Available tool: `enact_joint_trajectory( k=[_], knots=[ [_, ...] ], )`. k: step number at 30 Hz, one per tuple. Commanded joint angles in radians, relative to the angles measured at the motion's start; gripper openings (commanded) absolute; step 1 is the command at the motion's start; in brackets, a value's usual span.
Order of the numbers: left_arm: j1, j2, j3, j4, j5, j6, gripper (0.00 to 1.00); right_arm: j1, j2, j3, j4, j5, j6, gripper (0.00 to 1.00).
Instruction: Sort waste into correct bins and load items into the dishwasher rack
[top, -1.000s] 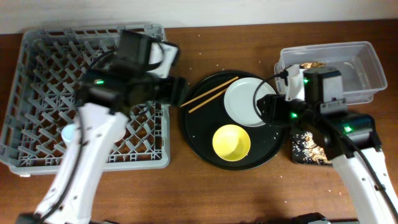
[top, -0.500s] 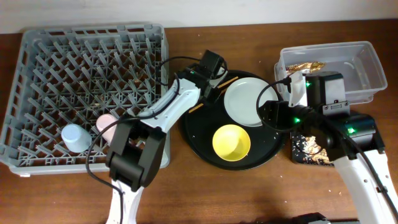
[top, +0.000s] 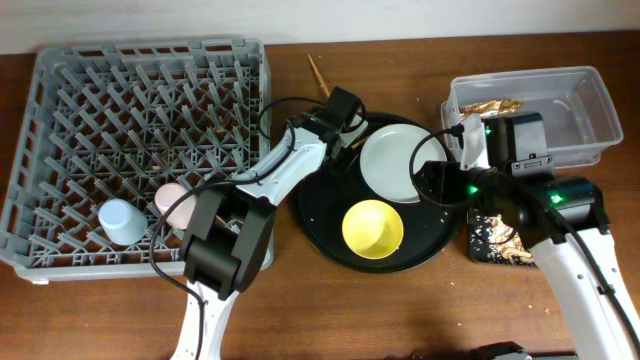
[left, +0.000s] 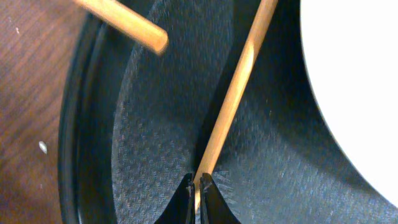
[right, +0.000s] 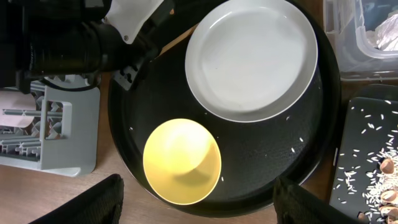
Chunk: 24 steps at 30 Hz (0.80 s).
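My left gripper (top: 345, 135) (left: 198, 180) is shut on one wooden chopstick (left: 233, 102) just above the round black tray's (top: 320, 215) floor, near its back left rim. The other chopstick (top: 317, 73) (left: 124, 22) points away over the rim onto the table. My right gripper (right: 202, 205) hangs open above the tray, holding nothing, with the yellow bowl (top: 372, 228) (right: 181, 162) below it. The plate (top: 398, 163) (right: 252, 59) lies beside the bowl. In the dishwasher rack (top: 60, 90) sit the pink cup (top: 172, 197) and blue cup (top: 120, 220).
The clear tub (top: 575, 110) at the back right holds the gold foil wrapper (top: 495, 104). A shallow black tray (top: 497, 240) (right: 373, 155) with rice grains and brown scraps lies under my right arm. Cables run along the left arm over the rack's right edge.
The left gripper has closed on one chopstick. The other chopstick has swung out of the tray toward the back of the table. The right gripper has hardly moved.
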Motion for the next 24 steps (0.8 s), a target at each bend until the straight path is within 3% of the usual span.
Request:
enact_joint_trajectory(
  k=[1, 3, 4, 10, 11, 14, 15, 16, 17, 19, 20, 24],
  knots=[
    [0.002, -0.058, 0.018, -0.034, 0.010, 0.001, 0.02, -0.008, 0.004, 0.015, -0.002, 0.011, 0.001, 0.78],
    [0.002, -0.085, 0.018, -0.038, 0.010, 0.001, 0.00, -0.008, 0.004, 0.015, -0.002, 0.011, 0.001, 0.78],
    [0.002, -0.099, 0.018, -0.040, 0.010, -0.001, 0.13, -0.008, 0.004, 0.015, -0.002, 0.011, 0.001, 0.78],
    [0.005, -0.256, 0.019, -0.035, 0.002, -0.009, 0.48, -0.008, 0.004, 0.015, -0.001, 0.011, 0.001, 0.79],
    [0.005, -0.296, 0.019, -0.026, 0.000, -0.014, 0.57, -0.008, 0.004, 0.015, -0.001, 0.011, 0.001, 0.79],
    [0.021, -0.370, 0.019, -0.007, 0.000, -0.094, 0.61, -0.008, 0.004, 0.015, -0.001, 0.011, 0.001, 0.79],
    [0.025, -0.372, 0.019, -0.008, 0.053, -0.113, 0.83, -0.008, 0.004, 0.015, -0.002, 0.011, 0.001, 0.79],
    [0.025, -0.372, 0.018, -0.019, 0.082, -0.112, 0.83, -0.008, 0.004, 0.015, -0.002, 0.011, 0.001, 0.79],
    [0.025, -0.371, 0.018, -0.018, 0.070, -0.118, 0.75, -0.008, 0.004, 0.015, -0.002, 0.011, 0.001, 0.79],
    [0.042, -0.344, 0.018, 0.005, -0.038, -0.406, 0.73, -0.008, 0.004, 0.015, -0.002, 0.011, 0.001, 0.79],
    [0.052, -0.327, 0.018, 0.022, -0.033, -0.486, 0.73, -0.007, 0.004, 0.015, -0.002, 0.011, 0.001, 0.78],
    [0.102, -0.229, 0.018, 0.128, 0.106, -0.684, 0.64, -0.007, 0.004, 0.015, -0.005, 0.011, 0.002, 0.78]
  ],
)
